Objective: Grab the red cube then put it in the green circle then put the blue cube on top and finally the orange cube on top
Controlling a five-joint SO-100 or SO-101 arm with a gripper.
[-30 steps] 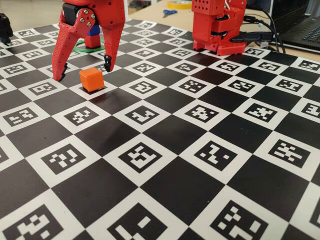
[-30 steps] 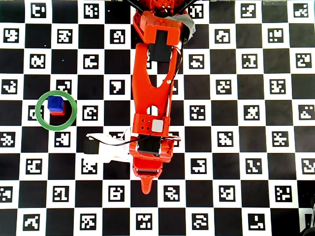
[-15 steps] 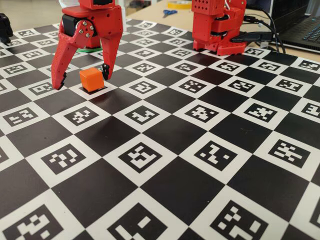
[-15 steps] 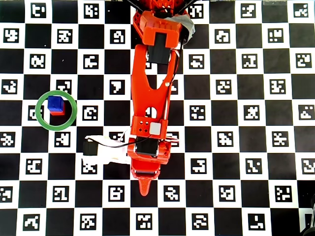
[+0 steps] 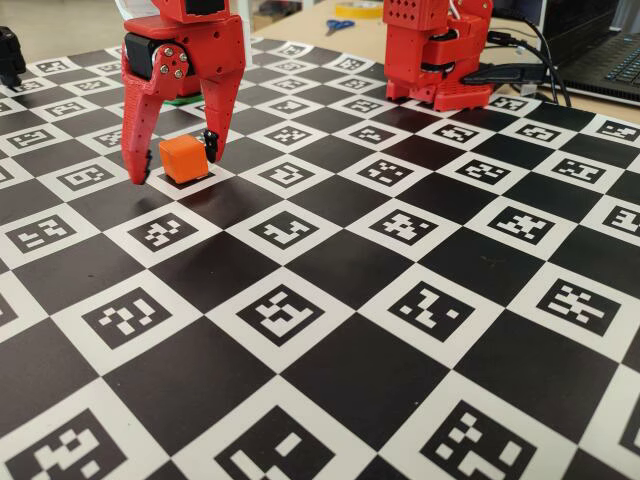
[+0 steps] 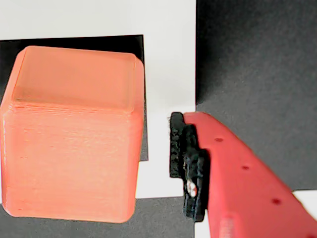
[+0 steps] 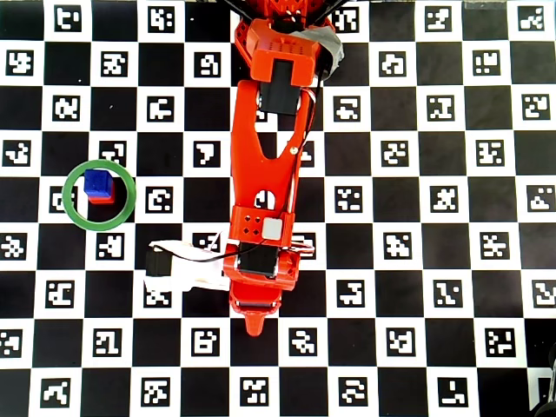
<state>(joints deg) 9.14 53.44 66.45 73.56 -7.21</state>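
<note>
The blue cube point(image 7: 96, 181) already sat on the red cube point(image 7: 105, 198) inside the green circle point(image 7: 99, 195), so the orange cube point(image 5: 182, 158) was in hand. The jaws point(image 5: 172, 162) stood wide astride it on the surface, one pad at its 3 o'clock in the wrist view, not touching. Next they needed to close squarely, then lift

A checkered marker mat point(image 5: 330, 380) covers the wooden table point(image 5: 300, 20).

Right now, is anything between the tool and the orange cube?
Nothing visible. The open tool straddles the orange cube; in the wrist view only bare board separates the cube from the black finger pad.
</note>
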